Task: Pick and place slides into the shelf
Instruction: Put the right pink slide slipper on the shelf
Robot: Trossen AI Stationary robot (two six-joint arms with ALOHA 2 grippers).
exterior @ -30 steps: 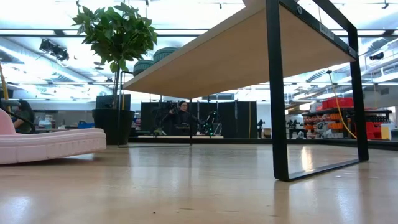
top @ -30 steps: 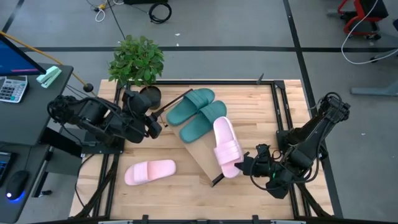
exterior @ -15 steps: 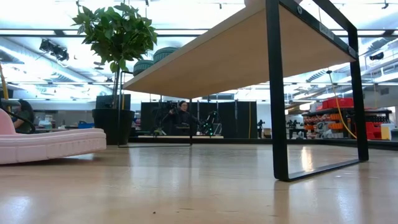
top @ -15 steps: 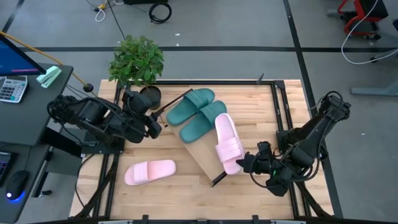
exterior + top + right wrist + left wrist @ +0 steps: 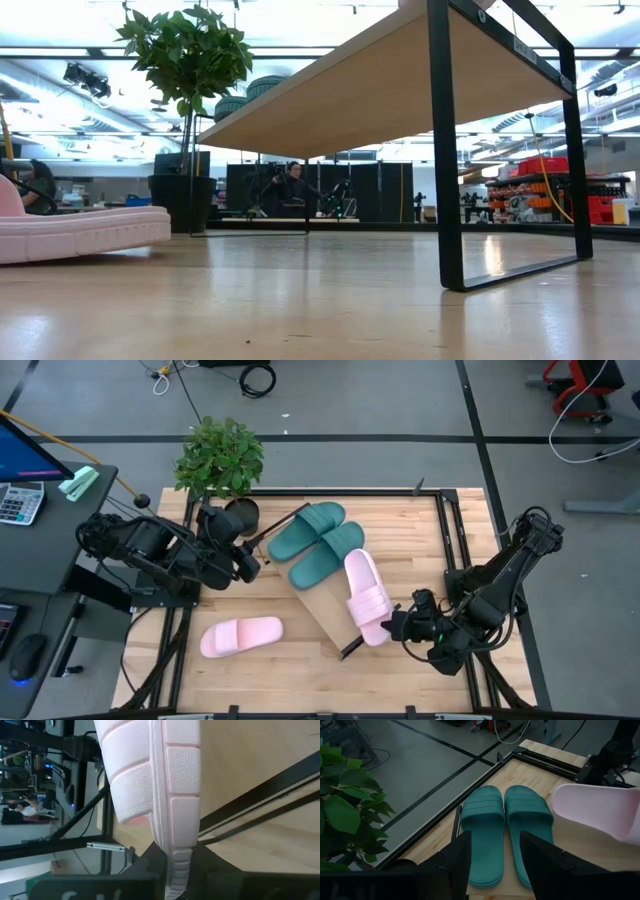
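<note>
in the high view we see the shelf [image 5: 322, 596] lying at an angle across the middle of the table [image 5: 420, 530], with the teal-green pair of slides [image 5: 318, 542] side by side on its far part; the right gripper [image 5: 393, 626] sits at the near right of the shelf, pinching the toe end of a pink slide [image 5: 366, 596] that lies over the shelf's right side, just beside the teal pair; the other pink slide [image 5: 240, 636] rests alone on the table at the near left, well apart from the shelf, and the left gripper [image 5: 252, 565] hangs at the left near a potted plant [image 5: 220, 458]. in the low view we look under the light wood board [image 5: 380, 80] and its black end bar [image 5: 446, 160], with the table-lying pink slide [image 5: 75, 234] at the left edge and the plant [image 5: 185, 60] behind. in the left wrist view our left gripper [image 5: 495, 857] has its jaws spread with nothing between them, facing the teal slides [image 5: 505, 827], the held pink slide [image 5: 600, 810] beside them. in the right wrist view the right gripper [image 5: 175, 870] has its jaws pressed onto the pink slide's [image 5: 160, 780] toe edge
</note>
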